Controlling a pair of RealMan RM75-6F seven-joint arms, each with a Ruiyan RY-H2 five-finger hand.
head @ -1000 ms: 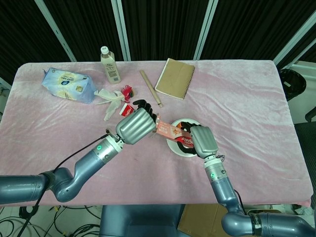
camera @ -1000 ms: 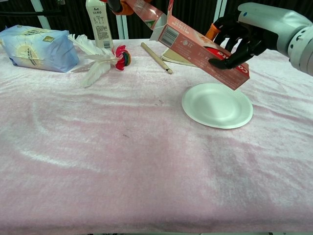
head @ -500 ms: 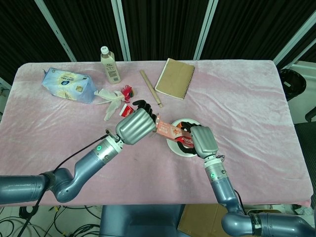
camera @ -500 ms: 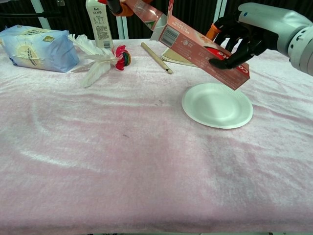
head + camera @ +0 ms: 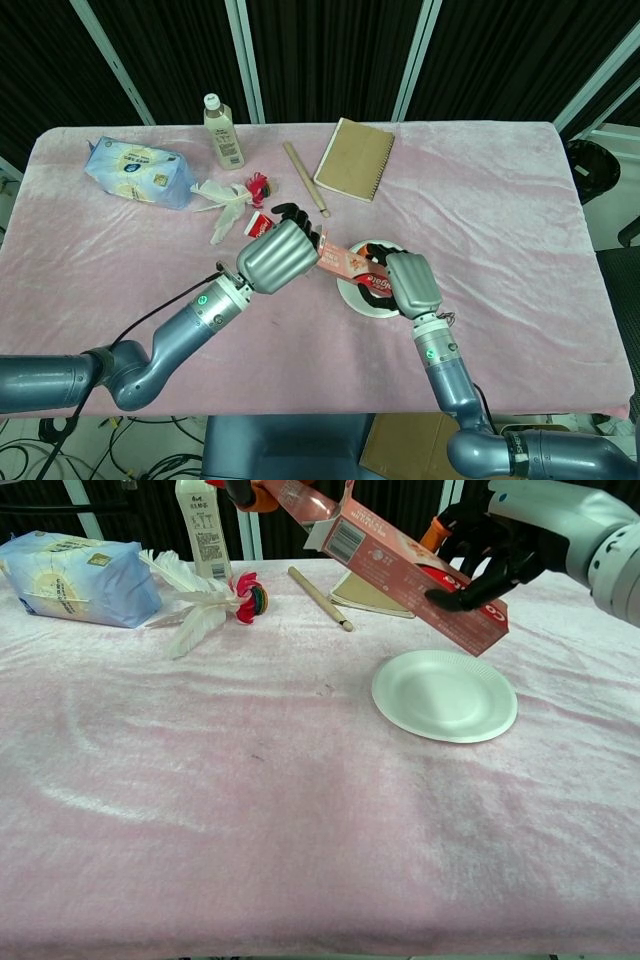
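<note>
With the left hand grasping the tube coming out of the red toothpaste box's open end, the right hand (image 5: 500,542) holds the box tilted above the paper plate (image 5: 444,695) near the desk's (image 5: 300,780) middle.

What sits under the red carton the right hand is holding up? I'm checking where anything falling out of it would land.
Under the red carton lies a white paper plate on the pink cloth, bare in the chest view. From the head view, the carton and right hand cover much of it.

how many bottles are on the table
1. The bottle stands upright near the table's far edge, between the blue tissue pack and the brown notebook. No other bottle shows in either view.
</note>
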